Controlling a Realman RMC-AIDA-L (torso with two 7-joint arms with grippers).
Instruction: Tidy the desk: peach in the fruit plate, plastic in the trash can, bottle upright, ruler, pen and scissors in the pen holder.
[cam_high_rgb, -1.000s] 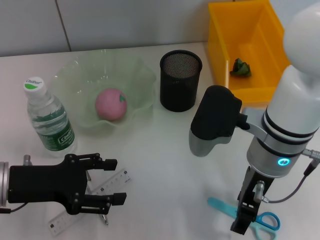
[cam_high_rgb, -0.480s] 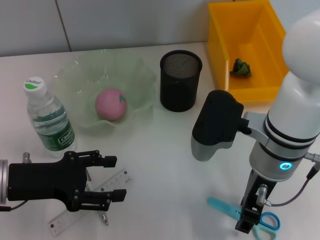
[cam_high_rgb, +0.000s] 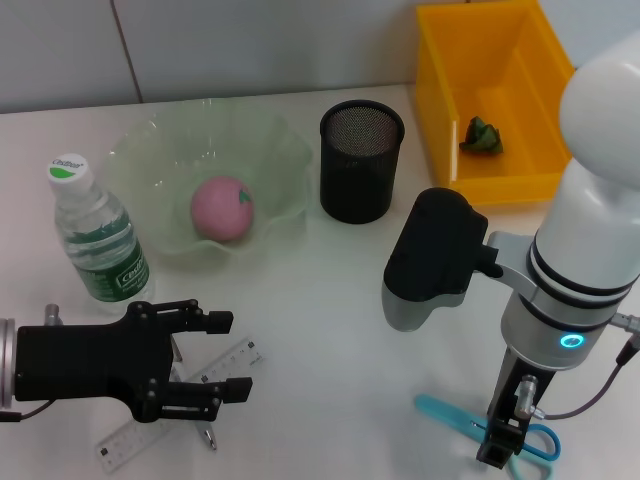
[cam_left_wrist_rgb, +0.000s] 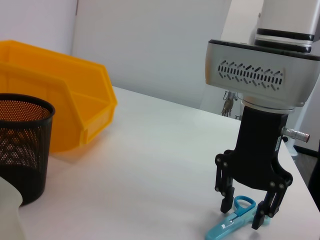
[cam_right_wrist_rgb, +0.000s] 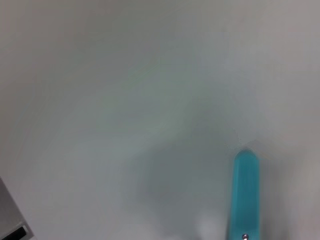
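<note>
Your right claw (cam_left_wrist_rgb: 248, 216) stands spread open, its fingers straddling the blue scissors (cam_left_wrist_rgb: 235, 223) on the white surface (cam_high_rgb: 330, 330), tips just above it. Your left claw (cam_high_rgb: 205, 362) is also open, poised above the ruler (cam_high_rgb: 180, 402), with the pen holder (cam_high_rgb: 361, 160) well beyond both.

The left gripper (cam_high_rgb: 215, 357) covers the ruler's (cam_high_rgb: 130, 440) middle — the scissors (cam_high_rgb: 455, 417) pass under the right gripper (cam_high_rgb: 497, 447) at 5 o'clock, handles partly hidden.
</note>
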